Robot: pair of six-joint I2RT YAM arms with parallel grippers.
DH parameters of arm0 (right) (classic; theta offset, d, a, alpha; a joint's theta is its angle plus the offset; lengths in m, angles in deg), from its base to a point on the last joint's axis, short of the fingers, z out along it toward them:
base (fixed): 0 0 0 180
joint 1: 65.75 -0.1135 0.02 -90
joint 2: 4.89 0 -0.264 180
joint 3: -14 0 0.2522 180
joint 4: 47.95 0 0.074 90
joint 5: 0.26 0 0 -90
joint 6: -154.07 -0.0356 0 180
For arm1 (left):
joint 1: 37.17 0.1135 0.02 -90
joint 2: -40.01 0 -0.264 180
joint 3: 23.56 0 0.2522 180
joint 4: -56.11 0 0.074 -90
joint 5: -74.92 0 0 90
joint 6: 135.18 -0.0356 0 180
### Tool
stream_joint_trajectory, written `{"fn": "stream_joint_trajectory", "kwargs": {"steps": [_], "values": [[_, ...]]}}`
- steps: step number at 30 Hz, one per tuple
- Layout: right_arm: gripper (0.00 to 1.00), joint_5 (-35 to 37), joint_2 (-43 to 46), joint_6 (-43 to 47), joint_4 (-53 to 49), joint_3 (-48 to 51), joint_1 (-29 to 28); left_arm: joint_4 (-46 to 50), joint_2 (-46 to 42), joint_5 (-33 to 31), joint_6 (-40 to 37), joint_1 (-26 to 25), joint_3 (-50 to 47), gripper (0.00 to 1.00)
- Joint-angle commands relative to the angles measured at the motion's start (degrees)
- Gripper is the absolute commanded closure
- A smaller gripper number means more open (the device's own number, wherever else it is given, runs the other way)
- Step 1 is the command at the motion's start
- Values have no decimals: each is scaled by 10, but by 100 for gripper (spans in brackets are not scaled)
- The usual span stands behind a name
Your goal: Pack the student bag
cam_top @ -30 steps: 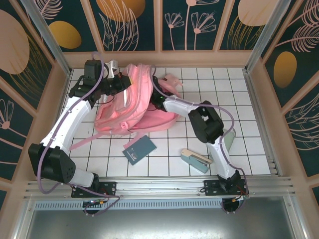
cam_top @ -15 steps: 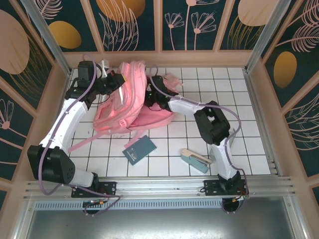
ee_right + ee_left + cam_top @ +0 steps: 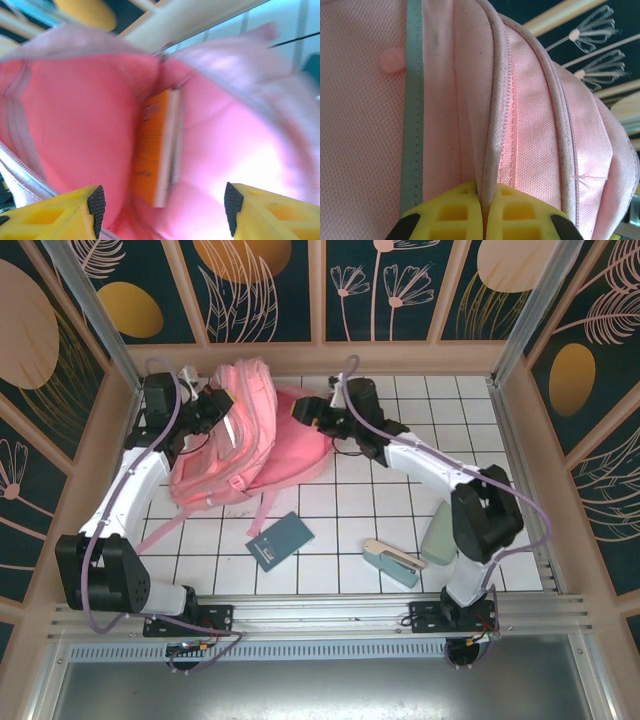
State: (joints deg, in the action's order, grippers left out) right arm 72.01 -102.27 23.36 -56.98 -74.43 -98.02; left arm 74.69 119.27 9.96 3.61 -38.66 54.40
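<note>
At the far left of the white tiled table (image 3: 350,510), the left gripper (image 3: 214,412) is clenched on the student bag (image 3: 235,445). The left wrist view shows its yellow fingers (image 3: 455,212) pressed together on a raised fold of pink fabric (image 3: 490,150) beside a zipper seam, with a grey stripe (image 3: 414,100) running along the panel to the left. The bag rests in the far left part of the table, close to the back wall, its mouth turned toward the right. Just beside that mouth the right gripper (image 3: 304,416) is released, its jaws spread wide and holding nothing. In the right wrist view it (image 3: 165,207) faces the bag's pink interior (image 3: 75,125), where an orange book (image 3: 152,150) stands on edge. Nearer the arm bases, a dark blue notebook (image 3: 280,540) lies flat below the bag. To its right sits a teal and beige stapler (image 3: 390,562), and a pale green item (image 3: 438,538) shows beside the right arm, partly hidden by it.
</note>
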Motion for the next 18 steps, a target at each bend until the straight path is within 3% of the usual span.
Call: {"fn": "stream_joint_trajectory", "kwargs": {"steps": [1, 5, 10, 18], "values": [[36, 86, 18, 50, -81, 14, 32, -58, -19, -64, 24, 19, -20, 100], [34, 137, 0, 77, -143, -5, 70, -58, -39, -110, 17, 22, -44, 100], [30, 141, -57, 118, -202, -62, 102, -78, -67, -139, 24, 23, -81, 100], [28, 146, -65, 177, -263, -67, 64, -64, -118, -200, 10, 27, -115, 100]]}}
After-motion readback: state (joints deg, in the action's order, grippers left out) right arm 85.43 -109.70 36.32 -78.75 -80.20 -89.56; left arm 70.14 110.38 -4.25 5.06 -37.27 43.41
